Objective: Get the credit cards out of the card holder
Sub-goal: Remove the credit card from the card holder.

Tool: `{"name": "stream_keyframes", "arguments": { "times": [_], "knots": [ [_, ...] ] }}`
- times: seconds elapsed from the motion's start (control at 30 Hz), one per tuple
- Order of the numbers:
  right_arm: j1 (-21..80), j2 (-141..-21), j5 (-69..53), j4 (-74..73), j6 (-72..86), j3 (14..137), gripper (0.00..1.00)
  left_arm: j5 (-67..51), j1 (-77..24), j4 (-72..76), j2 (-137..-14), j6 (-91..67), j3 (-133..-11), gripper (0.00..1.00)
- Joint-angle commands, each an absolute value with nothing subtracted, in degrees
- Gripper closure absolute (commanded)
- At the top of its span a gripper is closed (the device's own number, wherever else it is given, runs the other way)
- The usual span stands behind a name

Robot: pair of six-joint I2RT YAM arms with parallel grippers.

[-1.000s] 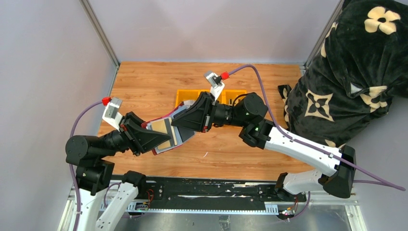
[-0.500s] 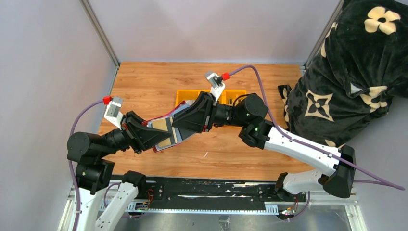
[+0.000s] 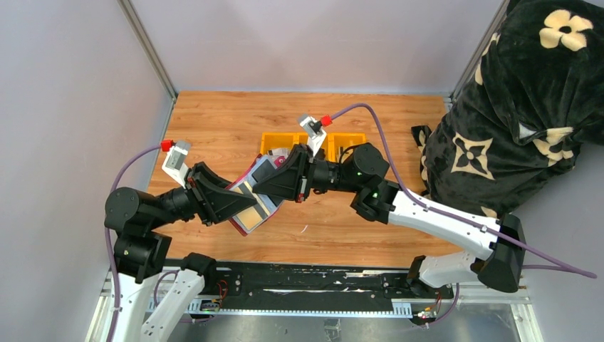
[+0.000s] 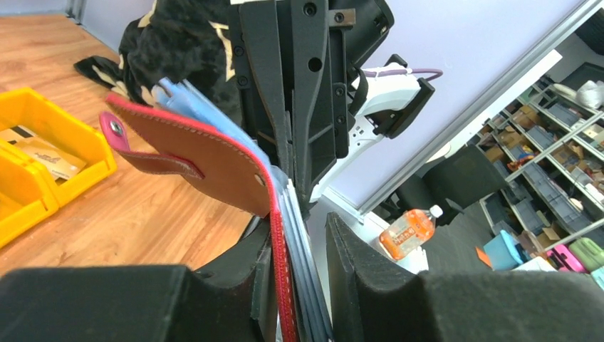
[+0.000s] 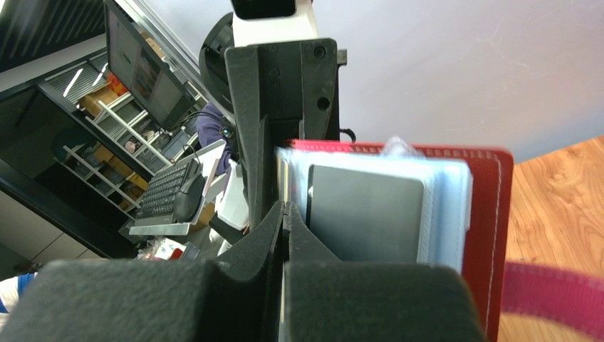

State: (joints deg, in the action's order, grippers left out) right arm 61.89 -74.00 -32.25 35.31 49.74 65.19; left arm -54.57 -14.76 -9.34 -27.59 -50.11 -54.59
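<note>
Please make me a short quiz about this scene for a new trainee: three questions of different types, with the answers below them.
1. True or false: the card holder lies flat on the table.
2. Which colour are the bins behind the card holder? A) yellow B) blue C) green
3. In the right wrist view, what shows through the clear sleeve?

Key
1. False: it is up in the air, between the left gripper and the right gripper.
2. A
3. A grey card.
</note>
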Motion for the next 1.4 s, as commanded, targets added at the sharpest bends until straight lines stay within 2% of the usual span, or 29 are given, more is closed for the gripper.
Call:
{"name": "stream_keyframes", "arguments": {
  "times": [0.0, 0.2, 0.3, 0.4, 0.5, 0.63, 1.13, 1.37],
  "knots": [
    [61.5, -71.6, -31.8, 31.4, 48.6, 61.1, 1.0, -56.1, -15.0, -4.1, -28.2, -51.3, -56.2, 0.73],
    [58.6, -68.6, -30.4, 31.3, 51.5, 57.7, 1.0, -57.2, -15.0, -2.0, -28.7, -53.3, -56.4, 0.79],
    [58.7, -68.6, -32.5, 32.3, 51.1, 58.3, 1.0, -57.0, -15.0, -2.6, -28.9, -52.7, -56.4, 0.85],
    [59.5, -69.2, -34.4, 32.1, 50.2, 59.3, 0.8, -55.3, -15.0, -4.5, -28.9, -50.8, -56.9, 0.89],
    [60.6, -69.2, -34.9, 32.1, 49.1, 59.5, 0.64, -54.2, -15.0, -5.7, -28.9, -49.3, -57.4, 0.9],
    [61.2, -69.6, -35.9, 32.5, 48.6, 60.3, 0.56, -54.0, -15.0, -7.3, -29.0, -47.8, -57.5, 0.9],
    [65.3, -71.9, -40.1, 34.0, 45.3, 63.2, 0.56, -52.2, -15.0, -11.7, -29.4, -44.5, -59.2, 0.89],
    [65.8, -73.2, -36.5, 35.1, 43.8, 63.0, 0.57, -51.9, -15.0, -10.1, -29.7, -47.2, -59.5, 0.87]
  ]
}}
